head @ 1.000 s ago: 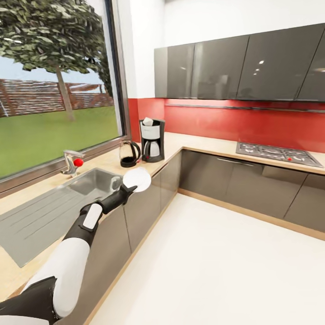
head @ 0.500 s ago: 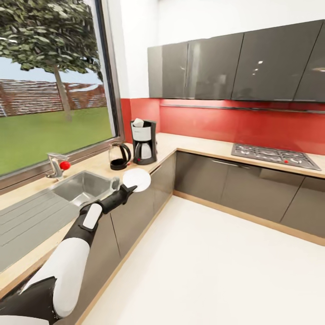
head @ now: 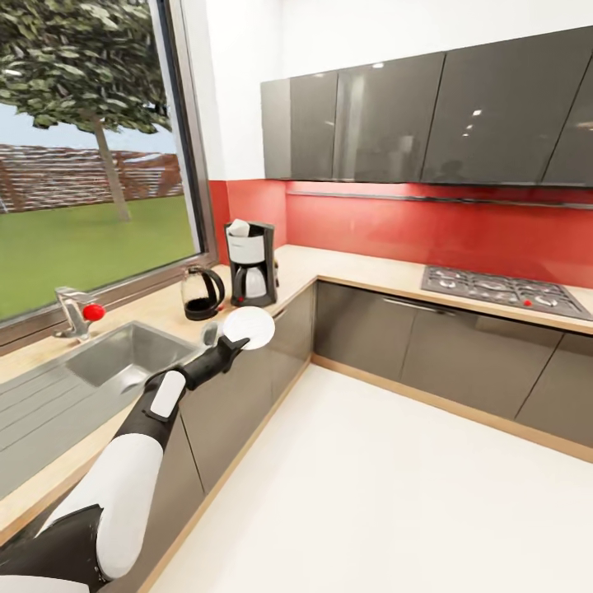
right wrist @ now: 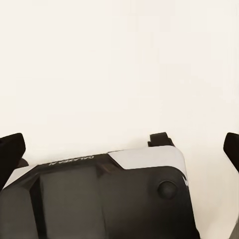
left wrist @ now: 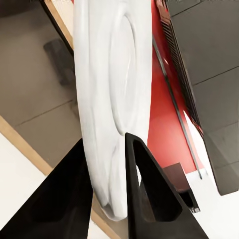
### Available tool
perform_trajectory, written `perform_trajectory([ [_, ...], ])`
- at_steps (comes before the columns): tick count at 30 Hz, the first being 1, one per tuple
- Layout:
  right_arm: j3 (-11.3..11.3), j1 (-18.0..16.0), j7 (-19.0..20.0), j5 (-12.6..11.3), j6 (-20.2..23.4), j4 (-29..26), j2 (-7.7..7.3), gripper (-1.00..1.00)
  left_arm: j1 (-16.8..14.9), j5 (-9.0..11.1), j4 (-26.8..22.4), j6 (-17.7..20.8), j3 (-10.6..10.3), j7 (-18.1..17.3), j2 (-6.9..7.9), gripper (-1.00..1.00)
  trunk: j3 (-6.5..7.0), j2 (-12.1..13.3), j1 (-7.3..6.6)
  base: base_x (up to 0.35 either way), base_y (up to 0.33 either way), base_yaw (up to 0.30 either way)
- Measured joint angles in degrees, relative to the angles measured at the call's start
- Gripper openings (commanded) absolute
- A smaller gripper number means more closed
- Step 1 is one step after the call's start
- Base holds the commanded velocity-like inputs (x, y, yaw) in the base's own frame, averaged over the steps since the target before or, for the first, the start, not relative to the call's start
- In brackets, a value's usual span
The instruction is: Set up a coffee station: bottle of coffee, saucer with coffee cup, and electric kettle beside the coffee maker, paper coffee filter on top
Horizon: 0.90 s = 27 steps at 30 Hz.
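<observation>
White saucer (head: 249, 327) pinched by its rim in the left gripper (head: 231, 346), jaws closed on it, carried just off the front edge of the counter (head: 321, 265) and short of the coffee maker (head: 249, 263). Seen edge-on between the two black fingers (left wrist: 149, 199) in the left wrist view (left wrist: 112, 99). Coffee maker standing on the counter in the corner by the window (head: 82, 165), a white paper filter (head: 239, 227) on its top. Electric kettle (head: 200, 294) just beside the coffee maker, on the window side. Sink (head: 115, 362) and a tap with a red knob (head: 78, 311) farther along from the coffee maker, under the window. Away from the coffee maker along the other run: red backsplash (head: 428, 231), grey wall cabinets (head: 428, 115), gas hob (head: 502, 290). Pale floor (head: 371, 494) below. Right gripper (right wrist: 119, 144) with jaws spread wide, holding nothing, over a plain pale surface.
</observation>
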Motion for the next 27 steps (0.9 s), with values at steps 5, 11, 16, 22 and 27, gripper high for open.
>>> perform_trajectory([
  [5, 0.0, 0.0, 0.0, 0.0, 0.0, 0.0, 0.01, 1.0, 0.0, 0.0, 0.0, 0.0, 0.0, 0.0, 0.0, -1.0, 0.0, 0.0, 0.0, 0.322, -0.008, 0.0],
  [11, 0.1, 0.0, 0.0, 0.1, 0.0, 0.0, 0.0, 1.0, 0.0, -0.1, 0.1, -0.1, 0.0, 0.0, 0.0, -1.0, 0.0, 0.0, 0.0, 0.323, -0.001, 0.0],
  [16, 0.1, 0.0, 0.0, 0.2, -0.1, 0.1, 0.0, 1.0, 0.0, 0.0, 0.1, -0.1, -0.1, 0.0, 0.0, -1.0, 0.0, 0.0, 0.0, 0.313, -0.057, 0.0],
  [22, 0.1, 0.0, 0.1, 0.2, 0.0, 0.1, 0.0, 1.0, 0.0, 0.0, 0.2, -0.1, -0.2, 0.0, -0.03, -1.0, 0.0, 0.0, 0.0, 0.283, -0.156, 0.0],
  [27, 0.1, 0.0, 0.1, 0.2, 0.0, 0.0, 0.0, 1.0, 0.0, -0.1, 0.4, -0.2, -0.2, 0.0, -0.14, -1.0, 0.0, 0.0, 0.0, 0.273, -0.167, 0.0],
])
